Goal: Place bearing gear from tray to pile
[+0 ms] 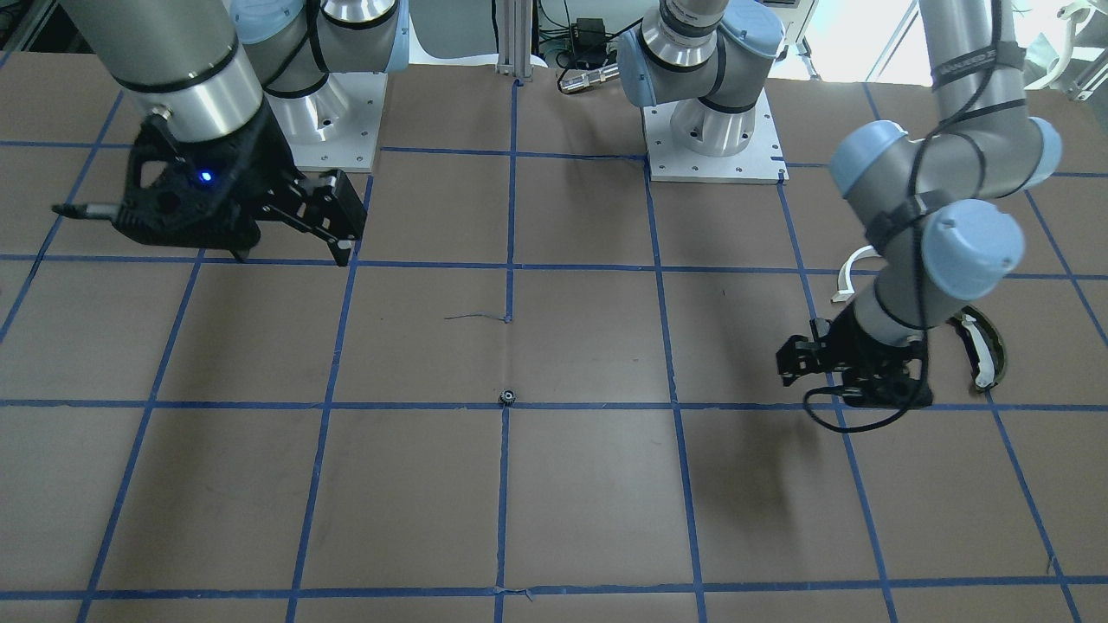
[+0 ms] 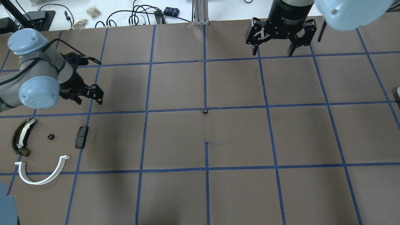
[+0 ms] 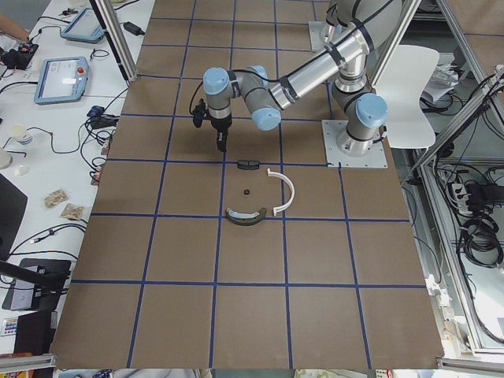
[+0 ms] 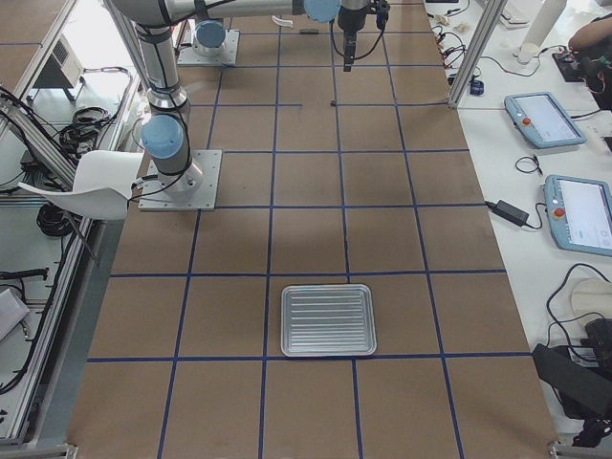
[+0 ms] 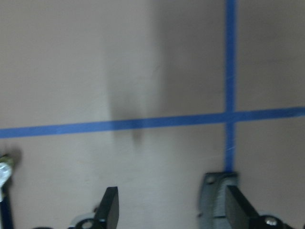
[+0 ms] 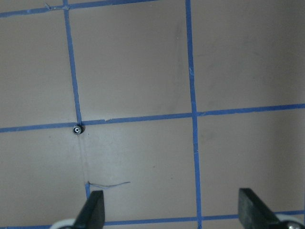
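Observation:
A small black bearing gear (image 2: 51, 136) lies in the pile, between the dark olive curved piece with a white strip (image 2: 22, 137) and the small black block (image 2: 82, 137). The white half-ring arc (image 2: 42, 173) lies nearer the robot. My left gripper (image 2: 90, 100) is open and empty, just beyond the block; the left wrist view (image 5: 171, 210) shows bare table between its fingers. A second small gear (image 2: 204, 111) sits on a tape crossing at the table's middle (image 1: 508, 397). My right gripper (image 2: 272, 52) is open and empty, high over the far side. The metal tray (image 4: 325, 320) looks empty.
Blue tape lines grid the brown table (image 2: 237, 140). A loose thread (image 2: 218, 143) lies near the centre. Cables and small bags lie beyond the table's far edge (image 2: 93, 12). The pile also shows in the exterior left view (image 3: 252, 201).

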Controlling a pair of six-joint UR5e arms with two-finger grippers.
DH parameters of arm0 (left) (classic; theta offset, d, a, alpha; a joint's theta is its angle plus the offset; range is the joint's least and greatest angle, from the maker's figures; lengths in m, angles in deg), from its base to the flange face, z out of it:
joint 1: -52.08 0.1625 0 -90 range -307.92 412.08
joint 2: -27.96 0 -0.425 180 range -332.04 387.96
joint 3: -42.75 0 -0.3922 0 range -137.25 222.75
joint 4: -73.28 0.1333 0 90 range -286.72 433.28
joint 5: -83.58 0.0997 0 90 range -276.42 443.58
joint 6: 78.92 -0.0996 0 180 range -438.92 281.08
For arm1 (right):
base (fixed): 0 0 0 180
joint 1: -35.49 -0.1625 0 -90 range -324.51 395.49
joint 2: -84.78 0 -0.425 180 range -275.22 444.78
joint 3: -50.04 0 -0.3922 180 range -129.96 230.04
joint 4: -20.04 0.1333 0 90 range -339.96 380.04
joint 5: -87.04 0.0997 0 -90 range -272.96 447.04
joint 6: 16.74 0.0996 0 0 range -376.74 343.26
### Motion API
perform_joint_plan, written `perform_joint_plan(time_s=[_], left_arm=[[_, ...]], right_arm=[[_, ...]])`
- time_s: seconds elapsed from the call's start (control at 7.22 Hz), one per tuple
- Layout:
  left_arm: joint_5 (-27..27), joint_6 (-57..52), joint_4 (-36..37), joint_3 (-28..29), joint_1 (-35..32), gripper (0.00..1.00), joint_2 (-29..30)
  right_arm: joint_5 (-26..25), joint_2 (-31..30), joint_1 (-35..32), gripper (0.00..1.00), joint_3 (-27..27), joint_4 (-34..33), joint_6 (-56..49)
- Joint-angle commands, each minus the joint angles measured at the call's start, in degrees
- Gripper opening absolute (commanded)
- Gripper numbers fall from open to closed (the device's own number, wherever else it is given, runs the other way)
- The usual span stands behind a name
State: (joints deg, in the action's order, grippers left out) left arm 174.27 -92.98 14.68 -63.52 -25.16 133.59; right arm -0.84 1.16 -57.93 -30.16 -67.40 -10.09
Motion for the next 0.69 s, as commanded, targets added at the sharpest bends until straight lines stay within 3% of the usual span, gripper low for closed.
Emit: perform_joint_plan(time_s=[0.0, 0.14, 0.55], left_arm=[[-1.03, 16.28, 0.16, 2.63, -13.5, 0.85, 1.16], [-5.39, 24.26, 1.03, 4.12, -17.55, 0.85, 2.56], [-5.35, 39.69, 4.81, 8.18, -28.2, 0.81, 11.15]], right_arm=[[0.07, -2.51, 2.36, 1.0, -0.47, 3.41, -6.72], [-0.1, -3.38, 2.28, 1.0, -2.13, 3.33, -6.74], [0.16, -4.44, 2.19, 1.0, -4.08, 2.19, -6.56]])
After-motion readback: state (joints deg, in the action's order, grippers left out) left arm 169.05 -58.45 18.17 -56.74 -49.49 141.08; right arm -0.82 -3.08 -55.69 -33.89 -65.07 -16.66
